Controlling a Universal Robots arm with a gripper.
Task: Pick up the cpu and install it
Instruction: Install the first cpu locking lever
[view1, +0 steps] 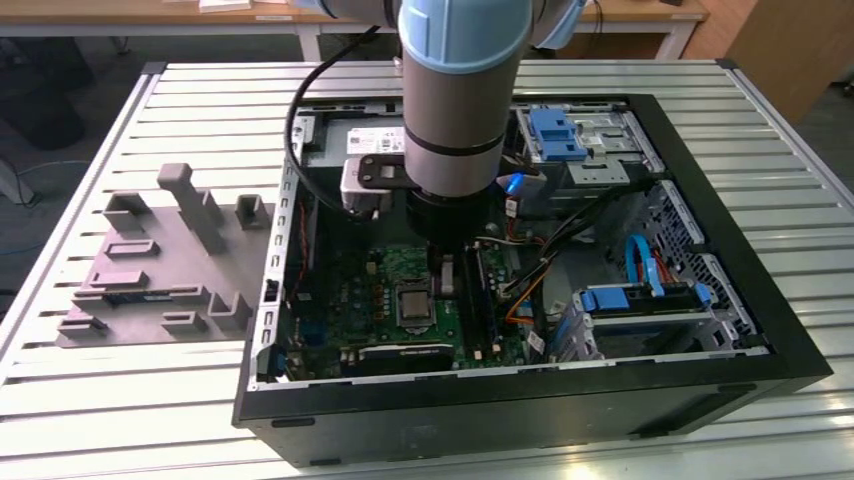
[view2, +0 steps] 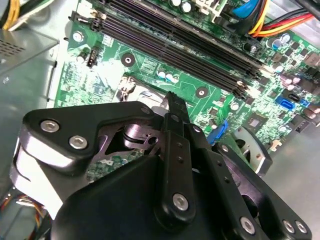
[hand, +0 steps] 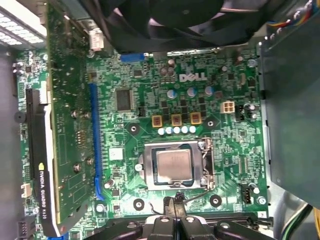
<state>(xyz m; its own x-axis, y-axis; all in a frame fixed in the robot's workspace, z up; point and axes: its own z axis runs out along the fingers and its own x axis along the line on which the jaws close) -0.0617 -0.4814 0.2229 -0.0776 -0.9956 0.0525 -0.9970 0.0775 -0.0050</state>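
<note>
The open computer case (view1: 747, 330) holds a green motherboard (hand: 210, 75), in whose metal socket (hand: 207, 165) the cpu (hand: 173, 166) is seated flat, silvery and square, just below the gripper (hand: 172, 205), whose fingertips appear closed and seemingly empty

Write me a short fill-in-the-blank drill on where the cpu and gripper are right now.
1. The cpu lies in the socket on the green ____.
2. The gripper holds ____.
3. In the exterior view the arm reaches down into the open computer ____.
4. The grey tray lies on the table, toward the exterior view's ____ of the case.

Missing words: motherboard; nothing; case; left
</note>
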